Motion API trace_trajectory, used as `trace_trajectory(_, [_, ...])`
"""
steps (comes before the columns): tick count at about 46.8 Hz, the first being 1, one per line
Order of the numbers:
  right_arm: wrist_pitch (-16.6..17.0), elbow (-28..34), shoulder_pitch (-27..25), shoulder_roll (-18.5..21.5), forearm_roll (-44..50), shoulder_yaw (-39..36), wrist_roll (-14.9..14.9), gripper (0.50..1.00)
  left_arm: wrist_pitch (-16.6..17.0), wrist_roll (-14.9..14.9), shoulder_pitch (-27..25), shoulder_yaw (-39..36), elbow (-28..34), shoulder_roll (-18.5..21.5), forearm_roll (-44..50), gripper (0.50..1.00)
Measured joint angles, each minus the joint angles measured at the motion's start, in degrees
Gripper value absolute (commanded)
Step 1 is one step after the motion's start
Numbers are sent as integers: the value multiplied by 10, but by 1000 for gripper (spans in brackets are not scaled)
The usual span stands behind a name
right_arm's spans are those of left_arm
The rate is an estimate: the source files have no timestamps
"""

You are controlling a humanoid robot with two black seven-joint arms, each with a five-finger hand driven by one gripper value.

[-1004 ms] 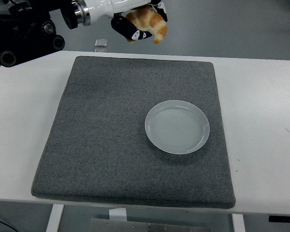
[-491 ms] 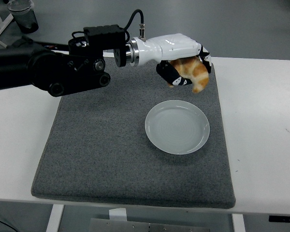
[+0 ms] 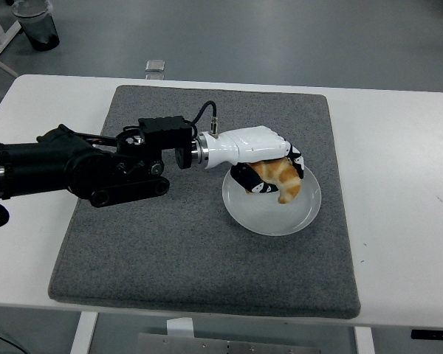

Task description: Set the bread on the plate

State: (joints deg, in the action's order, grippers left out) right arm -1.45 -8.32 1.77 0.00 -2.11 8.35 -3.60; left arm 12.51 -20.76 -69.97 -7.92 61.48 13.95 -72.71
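The left hand (image 3: pixel 262 158) and its arm span the frame's left and centre, covering the far part of the plate (image 3: pixel 304 214); the mat's (image 3: pixel 170 251) lower part and the right-hand table (image 3: pixel 399 184) lie bare.

Grey mat (image 3: pixel 170 243) on white table (image 3: pixel 399 221); dark cup (image 3: pixel 35 26) on floor far left.

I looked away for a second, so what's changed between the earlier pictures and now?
The left hand, gripping the bread throughout, came from beyond the table's far edge toward the near side and down, and is now over the plate. Nothing was let go. The plate and the grey mat stayed put.
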Motion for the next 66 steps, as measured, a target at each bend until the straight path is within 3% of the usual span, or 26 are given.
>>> trace_trajectory(12, [0,0,0,0,0,0,0,930,1,-1,28,0,-26,-11,1,500])
trace_trajectory(25, [0,0,0,0,0,1,0,930,2,-1,48,0,-90,-57,7,500])
trace_trajectory(49, [0,0,0,0,0,1,0,932,2,-1,51,0,-107,-76,13,500])
trace_trajectory(53, [0,0,0,0,0,0,0,930,5,0,53,1,-106,-75,14,662])
trace_trajectory(57, [0,0,0,0,0,0,0,930,18,0,55,9,-106,-73,18,733])
trace_trajectory(66, [0,0,0,0,0,1,0,932,23,0,56,16,-103,-70,22,831])
